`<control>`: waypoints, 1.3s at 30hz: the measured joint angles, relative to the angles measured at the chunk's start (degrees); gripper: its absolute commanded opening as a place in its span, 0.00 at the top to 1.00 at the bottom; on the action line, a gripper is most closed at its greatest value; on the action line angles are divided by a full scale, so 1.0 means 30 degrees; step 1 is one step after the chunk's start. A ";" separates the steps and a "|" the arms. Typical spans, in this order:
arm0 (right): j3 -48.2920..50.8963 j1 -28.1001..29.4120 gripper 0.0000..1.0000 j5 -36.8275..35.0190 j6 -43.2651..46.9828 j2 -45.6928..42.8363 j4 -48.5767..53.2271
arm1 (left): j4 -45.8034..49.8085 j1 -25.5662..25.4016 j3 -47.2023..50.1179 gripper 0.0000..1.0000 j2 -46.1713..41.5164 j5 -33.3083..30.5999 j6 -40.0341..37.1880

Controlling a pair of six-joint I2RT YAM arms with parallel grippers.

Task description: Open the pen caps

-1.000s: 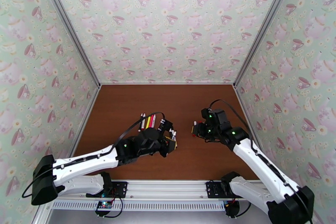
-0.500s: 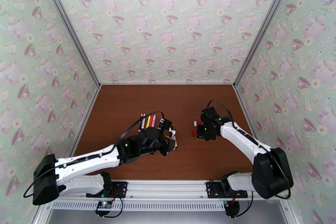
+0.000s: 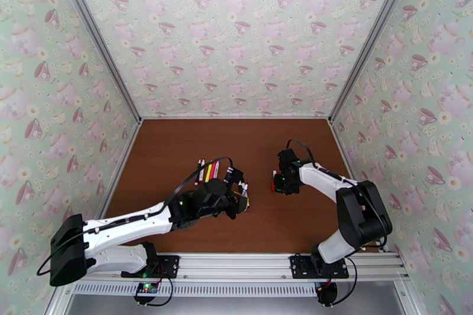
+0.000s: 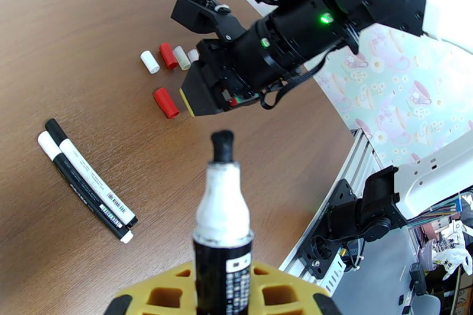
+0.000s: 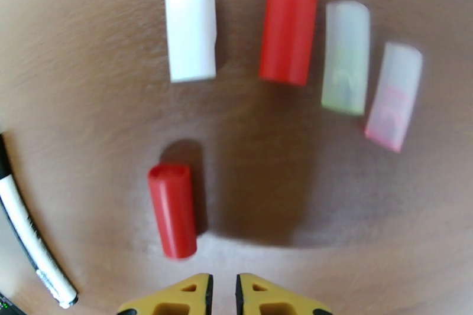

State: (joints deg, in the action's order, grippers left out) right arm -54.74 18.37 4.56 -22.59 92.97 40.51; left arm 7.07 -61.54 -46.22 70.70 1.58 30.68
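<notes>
- The left gripper (image 4: 223, 297) is clamped on the black barrel of a marker pen (image 4: 223, 216). The pen stands upright in the lower middle of the left wrist view, and its black felt tip is bare.
- The right gripper (image 5: 223, 294) has its yellow fingers slightly apart, with nothing between them. It hangs low over the brown table (image 5: 88, 103), at the bottom edge of its own view.
- Above it, a white cap (image 5: 190, 33), a red cap (image 5: 288, 24), a cloudy greenish cap (image 5: 346, 57) and a pinkish cap (image 5: 394, 96) lie loose in a row. A second red cap (image 5: 173, 210) lies apart, nearer to the fingers.
- In the top view, more pens (image 3: 207, 171) lie side by side, left of the centre.
- I judge the caps light, hard and smooth. Being round, they may roll or slip away when pinched.
- A pen is slim and stiff. It is best held at the middle of the barrel, with the other gripper across the sides of the cap, pulling straight along the pen.
</notes>
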 measured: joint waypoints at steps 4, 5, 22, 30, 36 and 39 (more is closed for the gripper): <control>-0.0423 -0.0029 0.90 -0.0131 0.0131 0.0663 -0.0306 | 0.0117 0.0007 -0.0189 0.96 0.0204 0.0000 0.0000; -0.0488 -0.0044 0.89 -0.0146 0.0146 0.0801 -0.0401 | 0.0131 0.0007 -0.0233 0.96 0.0233 0.0000 0.0000; -0.1027 -0.0168 0.77 -0.0481 0.0342 0.1800 -0.0488 | 0.0153 0.0007 -0.0517 0.97 0.0721 0.0015 0.0153; -0.1202 -0.0168 0.73 -0.0481 0.0350 0.1880 -0.0474 | 0.0219 0.0007 -0.0525 0.97 0.0794 0.0022 0.0226; -0.1472 -0.0168 0.72 -0.0685 0.0350 0.1770 -0.0386 | 0.0590 0.0007 -0.0736 0.97 0.0947 -0.0051 0.0299; -0.1472 -0.0168 0.71 -0.0831 0.0342 0.1209 -0.0175 | 0.0998 0.0007 -0.1209 0.97 0.1166 -0.0372 0.0306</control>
State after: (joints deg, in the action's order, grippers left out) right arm -59.16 17.87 2.07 -21.56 96.60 39.99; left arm 10.07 -61.52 -49.84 74.19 0.47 31.59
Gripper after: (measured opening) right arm 0.281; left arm 0.175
